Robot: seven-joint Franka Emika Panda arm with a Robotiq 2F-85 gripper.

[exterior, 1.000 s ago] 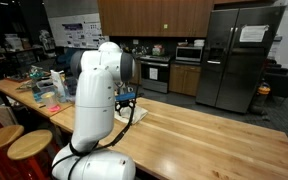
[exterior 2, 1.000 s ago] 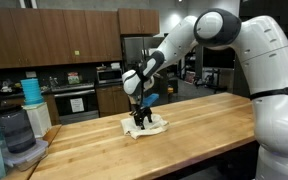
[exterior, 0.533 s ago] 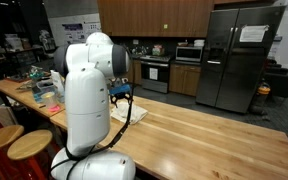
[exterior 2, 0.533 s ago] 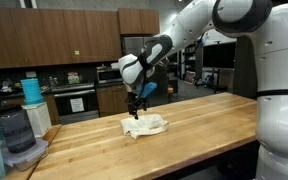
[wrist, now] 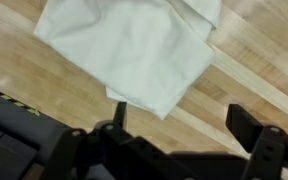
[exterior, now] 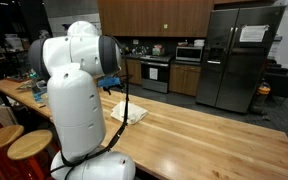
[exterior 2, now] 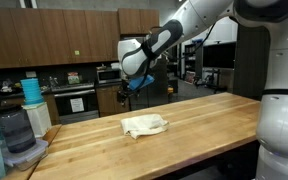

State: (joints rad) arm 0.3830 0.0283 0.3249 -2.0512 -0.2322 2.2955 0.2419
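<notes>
The end effector [exterior 2: 137, 90] hangs in mid-air at the centre of an exterior view, above and to one side of the white cloth [exterior 2: 144, 125] and well apart from it. In the wrist view its fingers [wrist: 252, 128] sit spread wide along the bottom edge, released, with only bare wood between them. The cloth lies rumpled on the wooden desk [exterior 2: 209, 120] and fills the upper middle of the wrist view. In an exterior view the robot's white body [exterior: 74, 100] takes up the left centre and blocks most of the arm. A blue-lidded tub stack [exterior 2: 31, 90] stands at the far left. A stove [exterior 2: 74, 102], microwave [exterior 2: 108, 73] and fridge [exterior: 239, 55] line the background, and stools [exterior: 24, 148] sit lower left.
</notes>
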